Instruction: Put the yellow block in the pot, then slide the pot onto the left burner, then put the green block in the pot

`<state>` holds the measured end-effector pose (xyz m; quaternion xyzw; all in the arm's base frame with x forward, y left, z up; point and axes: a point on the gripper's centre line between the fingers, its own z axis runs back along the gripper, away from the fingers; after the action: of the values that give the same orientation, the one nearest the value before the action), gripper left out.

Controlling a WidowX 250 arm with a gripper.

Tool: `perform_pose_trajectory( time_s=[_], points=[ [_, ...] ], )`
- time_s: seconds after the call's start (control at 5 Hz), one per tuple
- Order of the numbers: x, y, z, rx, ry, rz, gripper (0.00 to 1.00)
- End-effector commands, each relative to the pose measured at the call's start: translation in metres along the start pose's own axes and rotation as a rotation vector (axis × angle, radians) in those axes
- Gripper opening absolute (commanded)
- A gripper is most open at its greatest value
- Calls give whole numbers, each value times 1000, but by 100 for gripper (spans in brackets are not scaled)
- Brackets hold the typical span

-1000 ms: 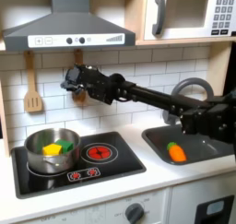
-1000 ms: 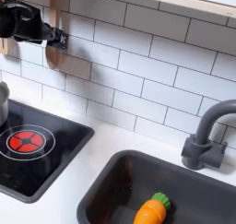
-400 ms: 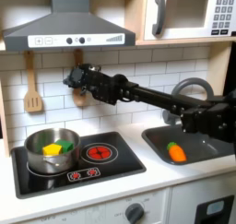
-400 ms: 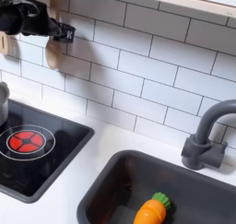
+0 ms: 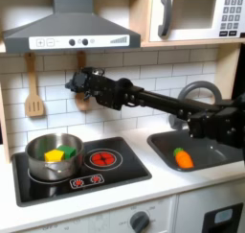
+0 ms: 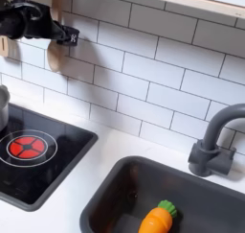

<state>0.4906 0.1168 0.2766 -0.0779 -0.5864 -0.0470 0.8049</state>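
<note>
- Looking at the first exterior view, the pot [image 5: 55, 155] sits on the left burner [image 5: 38, 166], with the yellow block [image 5: 55, 155] and green block [image 5: 69, 151] inside. The gripper [image 5: 74, 84] hangs high above by the tiles; I cannot tell if it is clenched.
- Looking at the second exterior view, a carrot [image 6: 157, 221] lies in the sink [image 6: 117, 189].

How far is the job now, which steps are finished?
All steps look done: the pot sits on the left burner in the first exterior view, with the yellow block and green block inside. The gripper hangs above, holding nothing visible. Nothing seems left.
</note>
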Motion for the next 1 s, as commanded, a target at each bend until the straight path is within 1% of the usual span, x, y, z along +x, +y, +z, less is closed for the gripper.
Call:
perform_pose_trajectory(
  time_s=[0.0,0.2,0.4,0.6,0.8],
  points=[
    [-4,-4,-2,6,0,-15,0],
    [-5,-8,-4,0,-7,-3,0],
    [-4,-5,-3,5,-12,7,0],
    [-3,-4,-3,2,-16,14,0],
    [1,-3,-3,5,-36,19,0]
  ],
)
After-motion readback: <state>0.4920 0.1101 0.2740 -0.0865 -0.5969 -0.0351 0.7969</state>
